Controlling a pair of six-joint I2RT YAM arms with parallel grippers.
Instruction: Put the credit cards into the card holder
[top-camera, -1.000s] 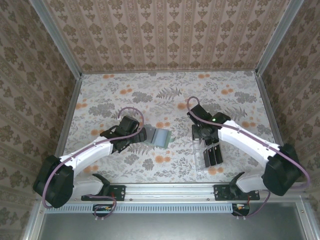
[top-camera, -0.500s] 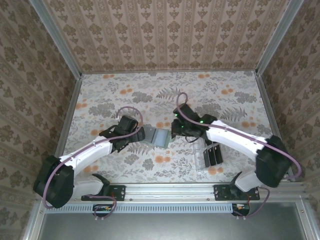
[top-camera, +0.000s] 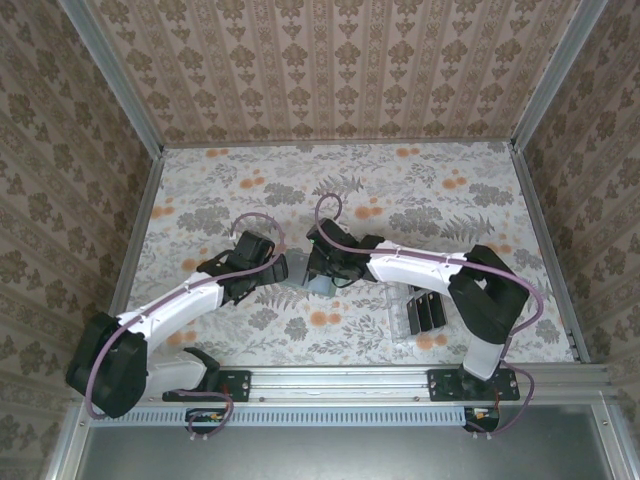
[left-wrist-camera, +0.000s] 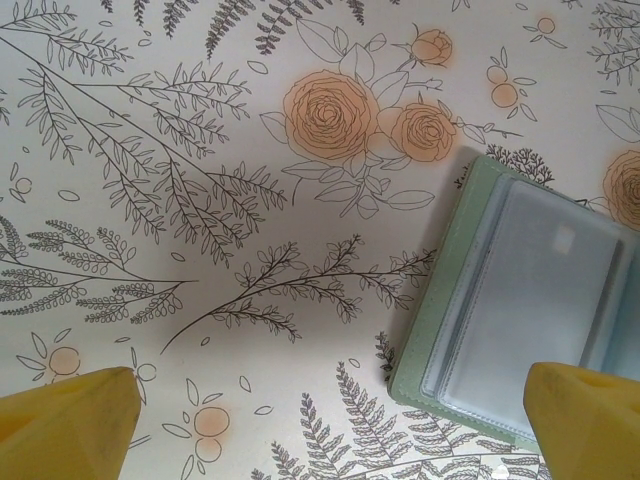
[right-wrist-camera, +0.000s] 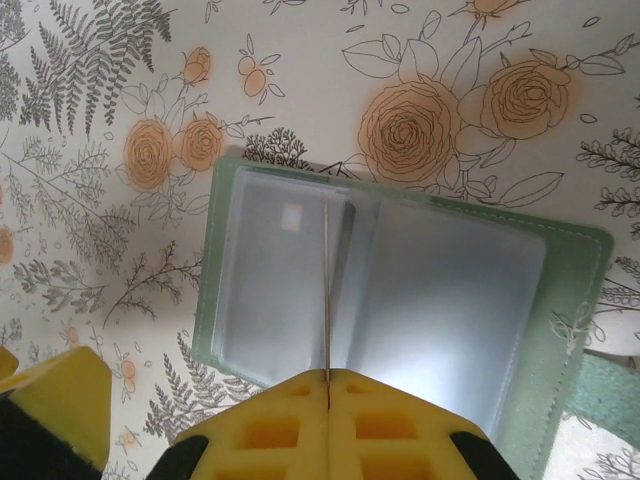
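Note:
The card holder (top-camera: 318, 280) lies open on the floral table, sage-green outside (left-wrist-camera: 440, 290), with clear pockets inside (right-wrist-camera: 450, 300). My right gripper (top-camera: 322, 262) hangs just above it, shut on a credit card (right-wrist-camera: 327, 290). I see that card edge-on as a thin line over the fold between the two pockets. My left gripper (top-camera: 280, 270) stands open beside the holder's left edge, with one yellow finger (left-wrist-camera: 585, 410) over the holder's near corner and the other (left-wrist-camera: 70, 420) over bare table. Three more black credit cards (top-camera: 428, 308) sit in a clear rack to the right.
The clear plastic slotted rack (top-camera: 412, 312) stands at the near right of the table. The holder's green strap (right-wrist-camera: 610, 395) sticks out from one side. Patterned walls (top-camera: 330, 70) enclose the table on three sides.
My right arm has swung left from above the clear rack to above the open card holder, carrying the card. The left arm has not moved.

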